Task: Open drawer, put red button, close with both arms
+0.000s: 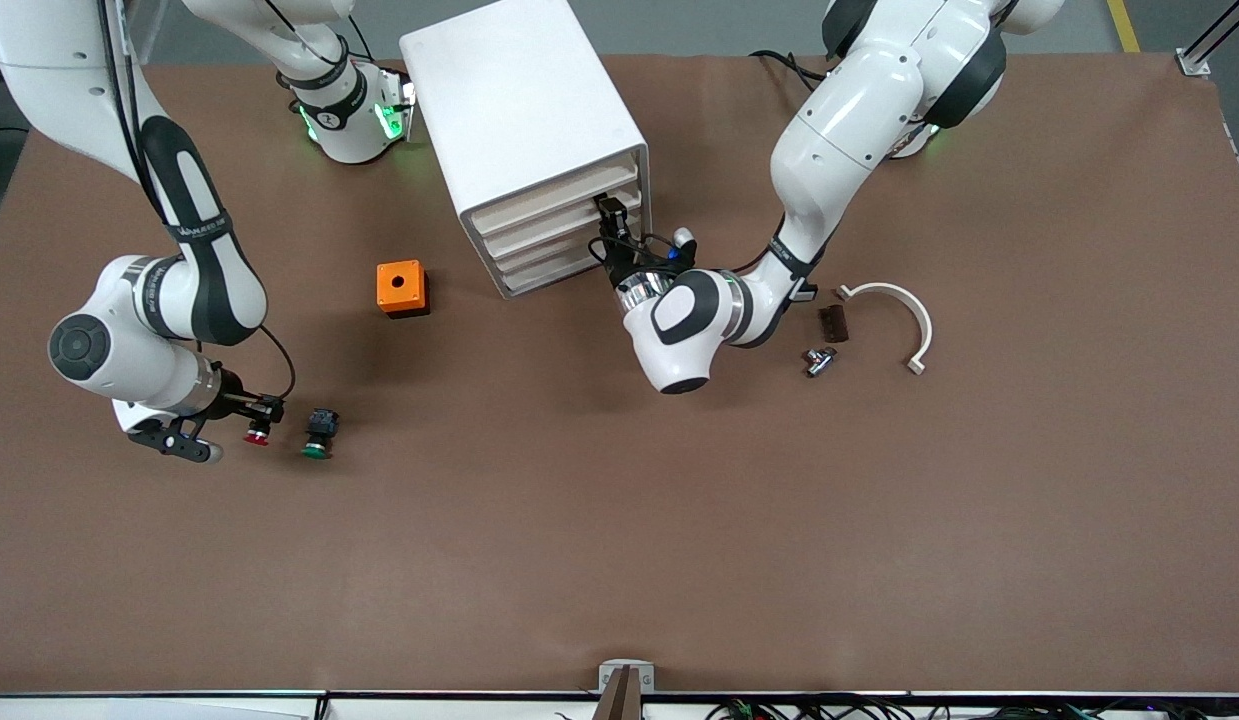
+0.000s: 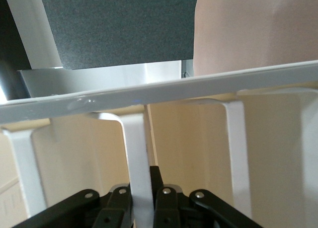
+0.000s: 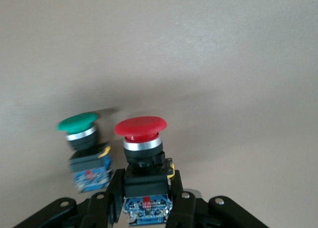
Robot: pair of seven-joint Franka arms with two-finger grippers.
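Note:
The red button (image 3: 141, 130), with a black body and blue rear block, sits between the fingers (image 3: 113, 188) of my right gripper (image 3: 144, 182), which is shut on its body. In the front view the right gripper (image 1: 255, 420) is low over the table toward the right arm's end, and the red button (image 1: 256, 436) is beside a green-capped button (image 1: 318, 436). My left gripper (image 1: 610, 213) is at the front of the white drawer cabinet (image 1: 524, 110). It is shut on the thin white handle (image 2: 136, 138) of an upper drawer (image 1: 554, 205). The drawers look pushed in.
The green button (image 3: 81, 133) stands close beside the held red one. An orange box (image 1: 402, 288) lies between the cabinet and the buttons. Toward the left arm's end lie a brown block (image 1: 833, 323), a metal fitting (image 1: 819, 360) and a white curved clamp (image 1: 904, 310).

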